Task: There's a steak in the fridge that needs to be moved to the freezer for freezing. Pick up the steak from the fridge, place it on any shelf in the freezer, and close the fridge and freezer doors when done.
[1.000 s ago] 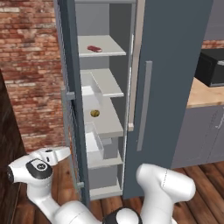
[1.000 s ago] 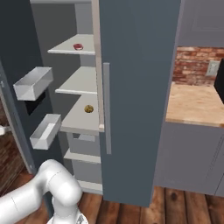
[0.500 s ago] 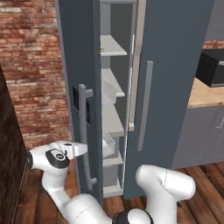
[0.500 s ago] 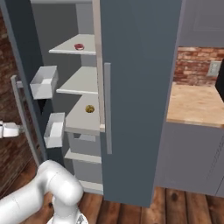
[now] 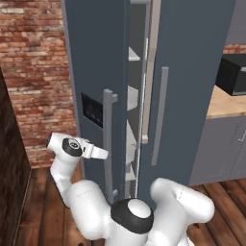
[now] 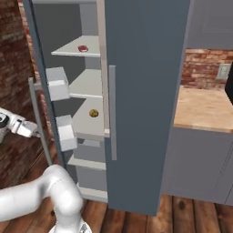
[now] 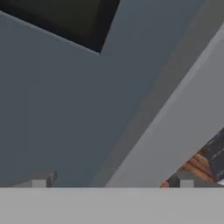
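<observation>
The steak (image 6: 83, 48) lies on the top freezer shelf (image 6: 77, 51). The pincer (image 7: 113, 183), jaws wide and empty, presses the freezer door (image 5: 98, 72); push flat beside the handle (image 5: 108, 144) until it shuts.

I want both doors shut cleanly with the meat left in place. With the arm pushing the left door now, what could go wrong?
The freezer door is still ajar; the open gripper sits beside its handle, so a finger could snag on the bar.

The white door bins swing toward the shelves and might bump a shelf edge.

The steak lies near the front edge of its shelf; a hard slam might shift it.
</observation>
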You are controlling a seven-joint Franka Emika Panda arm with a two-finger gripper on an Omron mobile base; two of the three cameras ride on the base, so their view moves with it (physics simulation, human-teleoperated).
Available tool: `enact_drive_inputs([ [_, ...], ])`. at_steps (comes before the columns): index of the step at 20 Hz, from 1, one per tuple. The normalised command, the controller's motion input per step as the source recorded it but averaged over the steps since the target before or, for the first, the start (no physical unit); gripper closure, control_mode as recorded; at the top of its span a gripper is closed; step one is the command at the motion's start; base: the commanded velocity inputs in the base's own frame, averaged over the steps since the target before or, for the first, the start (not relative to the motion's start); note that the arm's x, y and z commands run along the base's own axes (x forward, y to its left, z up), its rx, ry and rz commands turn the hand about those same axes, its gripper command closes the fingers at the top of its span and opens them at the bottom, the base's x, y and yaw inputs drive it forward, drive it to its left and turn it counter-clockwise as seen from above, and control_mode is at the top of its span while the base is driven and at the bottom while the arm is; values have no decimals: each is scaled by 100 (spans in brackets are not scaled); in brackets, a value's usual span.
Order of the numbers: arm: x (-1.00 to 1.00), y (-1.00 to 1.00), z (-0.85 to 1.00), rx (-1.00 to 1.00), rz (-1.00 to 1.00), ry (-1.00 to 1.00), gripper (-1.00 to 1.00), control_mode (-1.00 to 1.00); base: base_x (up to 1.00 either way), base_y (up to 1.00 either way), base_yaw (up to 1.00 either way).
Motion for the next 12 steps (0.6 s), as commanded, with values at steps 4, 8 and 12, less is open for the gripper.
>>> enact_drive_inputs([
  [4,100,-100,-11,15,-1,4,-100,-100,0,0,0],
  [8,85,-100,-45,17,3,-8,-100,-100,0,0,0],
  [12,21,-100,-71,21,27,-47,-100,-100,0,0,0],
])
